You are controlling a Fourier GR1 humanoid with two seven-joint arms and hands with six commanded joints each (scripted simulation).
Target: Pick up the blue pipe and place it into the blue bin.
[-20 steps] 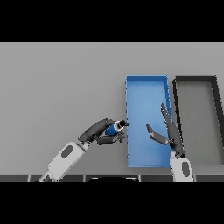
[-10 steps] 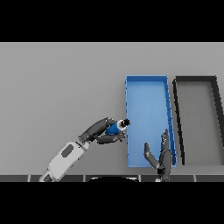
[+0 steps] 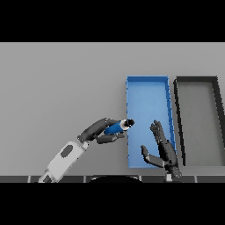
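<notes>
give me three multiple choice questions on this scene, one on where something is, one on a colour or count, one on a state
1. Where is the short blue pipe with a dark end?
A. at the left wall of the blue bin, held over the table
B. lying in the dark bin
C. at the table's far edge

2. How many rectangular bins stand on the grey table?
A. one
B. two
C. three

3. What state is the left robot hand in?
A. open and flat on the table
B. shut on the pipe
C. out of view

Answers
1: A, the pipe's dark end reaches the left wall of the blue rectangular bin.
2: B, the blue bin and a dark grey rectangular bin stand side by side.
3: B, its fingers curl round the pipe, while the right robot hand is open over the blue bin's near end.
</notes>
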